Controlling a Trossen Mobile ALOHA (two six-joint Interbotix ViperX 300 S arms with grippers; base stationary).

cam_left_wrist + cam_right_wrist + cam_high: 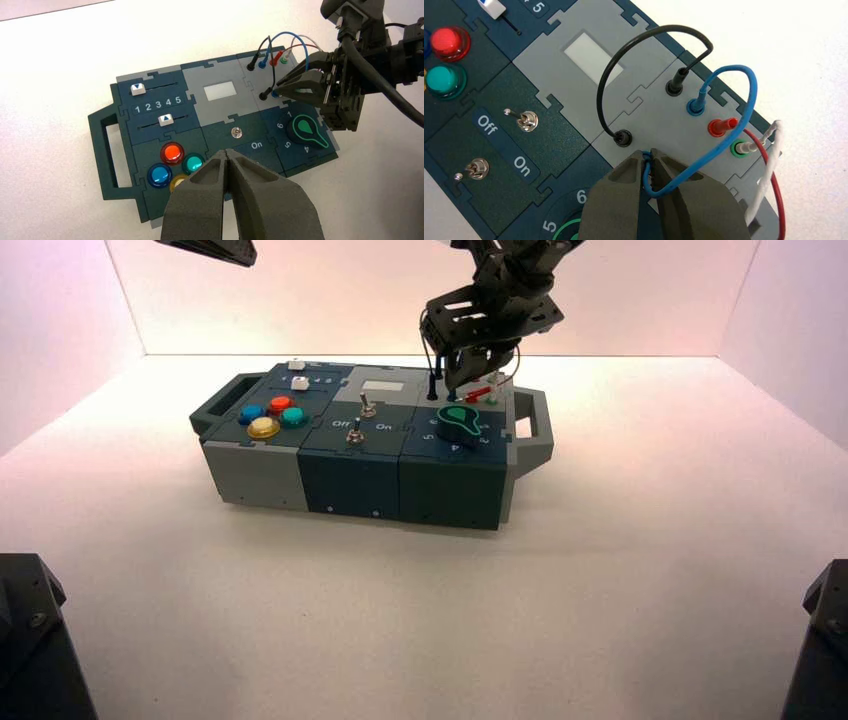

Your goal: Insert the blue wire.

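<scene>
The blue wire (751,95) arches over the grey wire panel (659,120) at the box's far right corner. One blue plug (696,106) stands in its blue socket. My right gripper (651,152) is shut on the wire's other end, low over the panel, just beside the near black plug (623,137). The blue wire's held end is hidden between the fingers. The left wrist view shows the same gripper (280,91) and the blue loop (295,36). In the high view it (462,385) hangs over the panel. My left gripper (227,152) is shut and empty, high above the box.
A black wire (624,65) loops between two sockets. A red plug (721,126) and a white plug in a green socket (744,148) sit beside the blue one. Two toggle switches (526,120), a green knob (302,129), coloured buttons (172,152) and two sliders (165,120) fill the box (350,480).
</scene>
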